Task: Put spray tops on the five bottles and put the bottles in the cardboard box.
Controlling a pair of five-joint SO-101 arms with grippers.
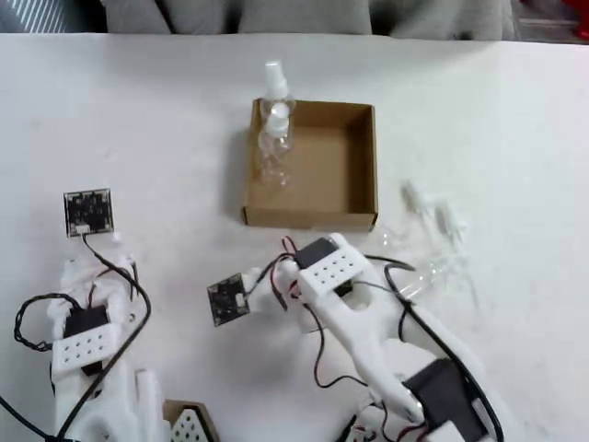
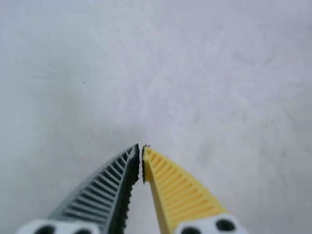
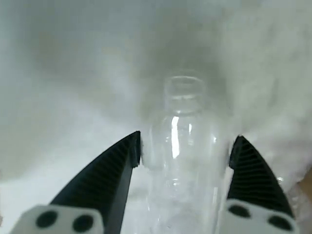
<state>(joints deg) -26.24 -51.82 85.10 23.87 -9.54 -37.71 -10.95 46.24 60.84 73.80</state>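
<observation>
Right pincer (image 3: 187,140) straddles bottle (image 3: 183,165) (uncapped).

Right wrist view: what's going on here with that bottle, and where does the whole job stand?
The right gripper is open, with a clear bottle between its jaws; the bottle's neck has no spray top yet. The left gripper is shut over bare table. In the high view, bottles with spray tops already lie in the cardboard box, and loose spray tops lie on the table beside it.
</observation>
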